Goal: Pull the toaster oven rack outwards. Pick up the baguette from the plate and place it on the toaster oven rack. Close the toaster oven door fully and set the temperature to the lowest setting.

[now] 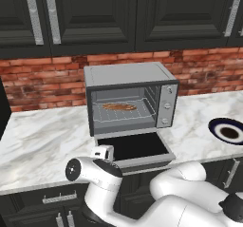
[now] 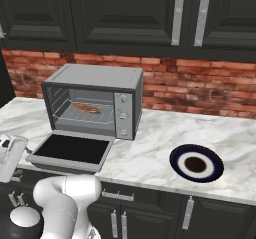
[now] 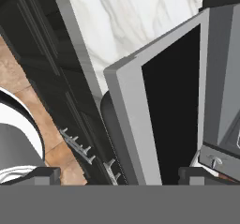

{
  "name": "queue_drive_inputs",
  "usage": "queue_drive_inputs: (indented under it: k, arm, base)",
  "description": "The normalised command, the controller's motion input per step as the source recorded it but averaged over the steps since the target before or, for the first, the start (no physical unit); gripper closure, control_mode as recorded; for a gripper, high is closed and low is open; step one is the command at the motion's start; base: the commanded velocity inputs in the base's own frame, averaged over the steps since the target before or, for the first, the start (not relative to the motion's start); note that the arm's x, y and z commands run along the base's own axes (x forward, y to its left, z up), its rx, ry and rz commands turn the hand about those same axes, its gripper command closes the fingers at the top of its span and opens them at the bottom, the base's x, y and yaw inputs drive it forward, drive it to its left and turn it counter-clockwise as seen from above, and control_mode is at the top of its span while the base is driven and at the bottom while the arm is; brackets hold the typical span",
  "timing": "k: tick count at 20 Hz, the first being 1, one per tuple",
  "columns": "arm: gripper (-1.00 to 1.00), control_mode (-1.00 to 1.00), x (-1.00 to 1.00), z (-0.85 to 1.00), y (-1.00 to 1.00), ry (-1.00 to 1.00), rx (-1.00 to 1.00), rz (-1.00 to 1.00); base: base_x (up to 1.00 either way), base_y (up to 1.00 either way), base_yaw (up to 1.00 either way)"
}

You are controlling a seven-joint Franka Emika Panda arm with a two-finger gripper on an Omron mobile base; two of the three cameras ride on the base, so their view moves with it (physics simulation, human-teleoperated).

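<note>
Baguette (image 1: 119,107) already lying on the toaster oven rack (image 1: 124,112) inside, plate (image 2: 196,163) bare on the counter (image 2: 150,153), toaster oven door (image 1: 134,146) dropped flat, tool (image 3: 119,174) low at its front edge, apparently released, probably for lifting it shut.

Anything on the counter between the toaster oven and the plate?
No. In the right base view, just bare marble counter separates the toaster oven from the plate.

Glossy white rounded arm segs (image 1: 190,197) w/ dark joint caps, black base.
</note>
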Motion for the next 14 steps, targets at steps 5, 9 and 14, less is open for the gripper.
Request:
queue_drive_inputs:
  k: [5,9,14]
  arm:
    - [-1.0,-1.0,0.21,-0.27,0.0,0.0,-0.14,0.06]
    - [-1.0,-1.0,0.33,-0.28,0.0,0.0,-0.12,0.06]
    - [-1.0,-1.0,0.26,-0.27,0.0,0.0,-0.07,0.07]
  base:
    - [0.0,0.0,0.0]
    - [0.0,0.0,0.0]
    - [0.0,0.0,0.0]
